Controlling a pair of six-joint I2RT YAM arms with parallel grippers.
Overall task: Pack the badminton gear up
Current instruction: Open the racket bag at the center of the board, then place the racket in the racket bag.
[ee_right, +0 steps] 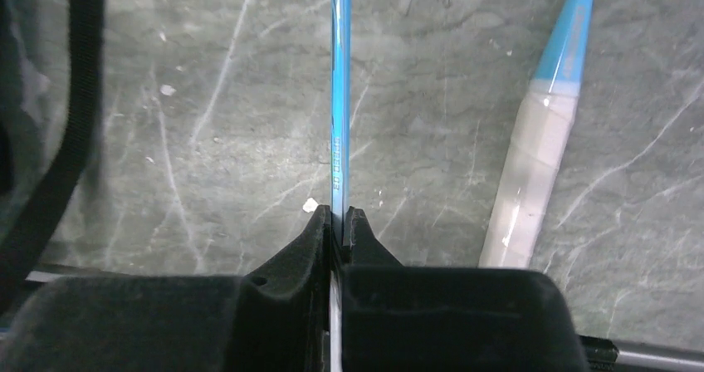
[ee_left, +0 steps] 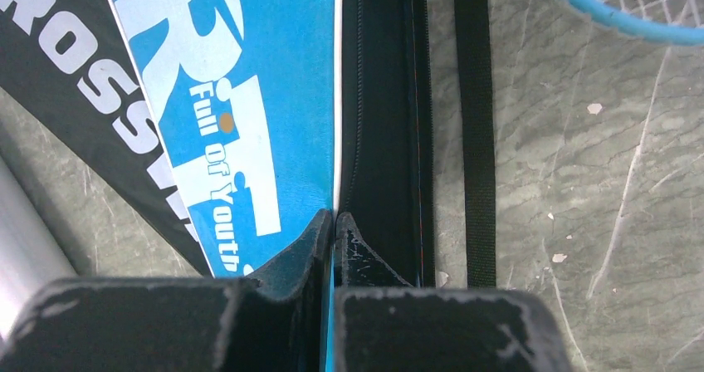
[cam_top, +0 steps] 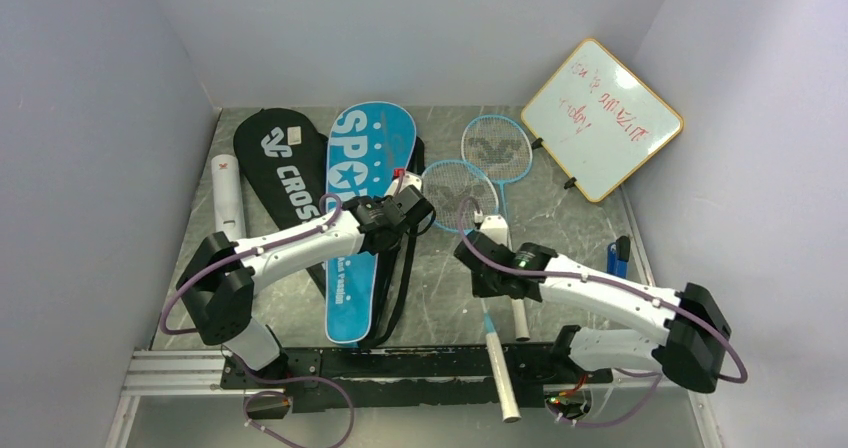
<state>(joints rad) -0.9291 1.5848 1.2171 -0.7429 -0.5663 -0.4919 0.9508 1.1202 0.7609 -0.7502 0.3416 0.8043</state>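
The blue "SPORT" cover (cam_top: 352, 228) lies lengthwise mid-table, partly over the black "CROSSWAY" cover (cam_top: 283, 168). My left gripper (ee_left: 334, 216) (cam_top: 418, 213) is shut on the blue cover's right edge, where blue meets black lining. Two light-blue-framed rackets lie right of it, heads at the back (cam_top: 497, 148) (cam_top: 458, 193). My right gripper (ee_right: 339, 214) (cam_top: 478, 265) is shut on the thin blue shaft (ee_right: 339, 98) of the nearer racket, whose white handle (cam_top: 503, 378) sticks out over the front rail. The other racket's handle (ee_right: 540, 139) lies just right. A white tube (cam_top: 228, 193) rests along the left wall.
A wood-framed whiteboard (cam_top: 603, 118) with red writing leans in the back right corner. A small blue object (cam_top: 620, 256) lies by the right wall. The cover's black strap (cam_top: 400, 288) (ee_right: 75, 115) trails between both arms. Grey walls close in on three sides.
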